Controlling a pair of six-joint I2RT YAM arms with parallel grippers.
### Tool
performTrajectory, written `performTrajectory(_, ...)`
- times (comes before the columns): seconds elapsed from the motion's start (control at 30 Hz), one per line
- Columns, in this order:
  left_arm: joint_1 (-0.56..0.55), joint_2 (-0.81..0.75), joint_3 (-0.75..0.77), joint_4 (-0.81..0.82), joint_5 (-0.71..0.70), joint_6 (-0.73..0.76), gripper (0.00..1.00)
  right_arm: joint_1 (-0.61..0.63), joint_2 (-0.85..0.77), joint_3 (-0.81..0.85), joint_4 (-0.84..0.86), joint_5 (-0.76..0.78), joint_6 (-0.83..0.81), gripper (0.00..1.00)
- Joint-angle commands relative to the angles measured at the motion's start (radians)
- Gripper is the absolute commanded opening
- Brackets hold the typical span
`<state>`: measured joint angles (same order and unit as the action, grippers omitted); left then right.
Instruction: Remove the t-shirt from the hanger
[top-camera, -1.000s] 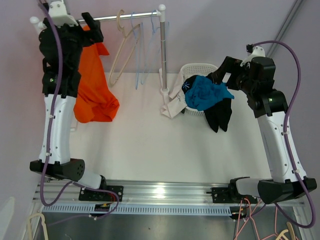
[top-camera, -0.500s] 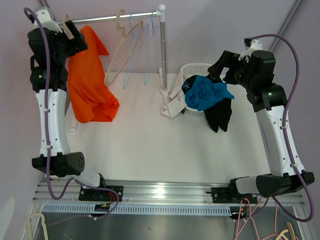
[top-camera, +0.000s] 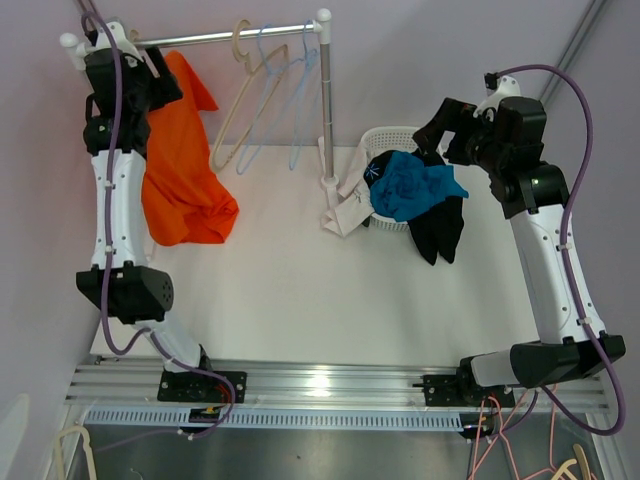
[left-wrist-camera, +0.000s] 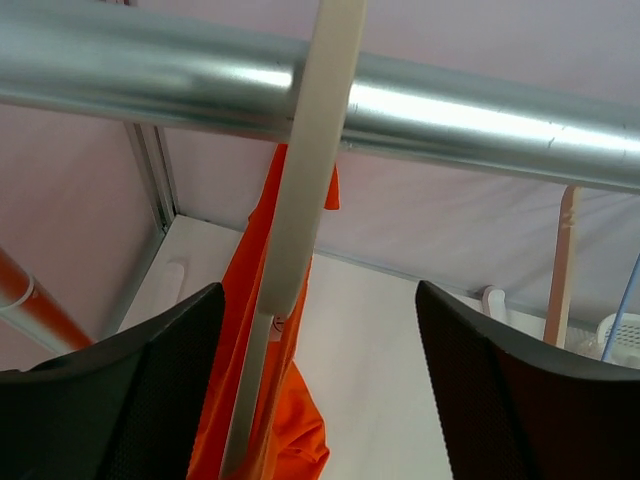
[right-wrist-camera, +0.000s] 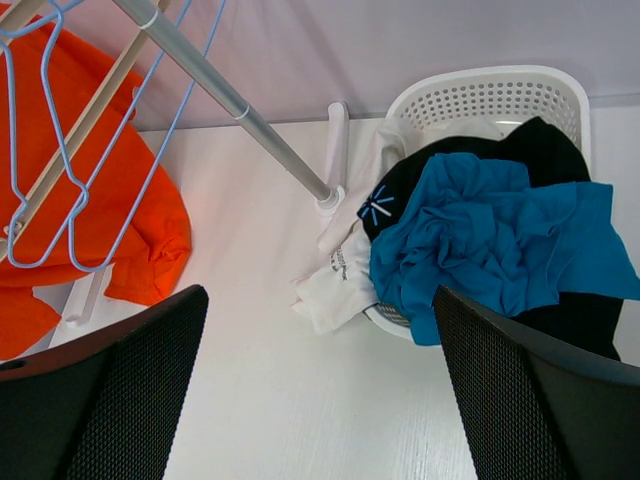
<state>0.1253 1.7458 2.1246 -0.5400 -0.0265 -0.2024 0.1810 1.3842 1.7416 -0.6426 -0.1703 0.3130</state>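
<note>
An orange t-shirt (top-camera: 185, 170) hangs from the left end of the metal rail (top-camera: 240, 33), its lower part bunched on the table. In the left wrist view a cream hanger (left-wrist-camera: 300, 200) hooks over the rail (left-wrist-camera: 450, 110) and carries the t-shirt (left-wrist-camera: 250, 330). My left gripper (top-camera: 150, 75) is up at the rail. It is open, and the hanger's neck stands between its jaws (left-wrist-camera: 320, 390), close to the left finger. My right gripper (top-camera: 440, 125) hovers open and empty beside the basket, above bare table (right-wrist-camera: 320, 390). The t-shirt (right-wrist-camera: 60, 200) shows at its far left.
An empty cream hanger (top-camera: 245, 90) and blue wire hangers (top-camera: 290, 90) hang further right on the rail. The rack's post (top-camera: 325, 100) stands mid-table. A white basket (top-camera: 400, 135) overflows with blue, black and white clothes (right-wrist-camera: 480, 230).
My left arm moved down at the rail's left end around the hanger, jaws slightly narrower. The right gripper rose a little near the basket.
</note>
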Motion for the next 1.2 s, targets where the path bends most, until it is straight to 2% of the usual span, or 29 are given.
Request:
performTrajectory(0.0,0.008,0.017,0.086,0.063,-0.022,-0.008,0.79,-0.003,0.009,0.053,0.044,0.000,-0.014,0.99)
performTrajectory(0.1,0.008,0.040,0.115,0.080,-0.026,-0.003,0.71,-0.006,0.013,0.067,0.043,0.000,-0.014,0.99)
performTrajectory(0.3,0.008,0.084,0.175,0.086,-0.039,0.008,0.62,-0.005,0.010,0.070,0.047,0.000,-0.011,0.99)
performTrajectory(0.43,0.008,0.127,0.215,0.077,-0.036,0.003,0.51,-0.005,0.010,0.076,0.046,-0.005,-0.008,0.99)
performTrajectory(0.83,0.008,0.149,0.233,0.069,-0.052,0.008,0.48,-0.005,-0.008,0.075,0.038,-0.001,-0.011,0.99)
performTrajectory(1.03,0.008,0.158,0.232,0.063,-0.064,0.011,0.26,-0.006,-0.011,0.067,0.038,0.000,-0.011,0.99)
performTrajectory(1.17,0.008,0.170,0.232,0.052,-0.069,0.005,0.22,-0.006,-0.011,0.064,0.040,0.000,-0.012,1.00)
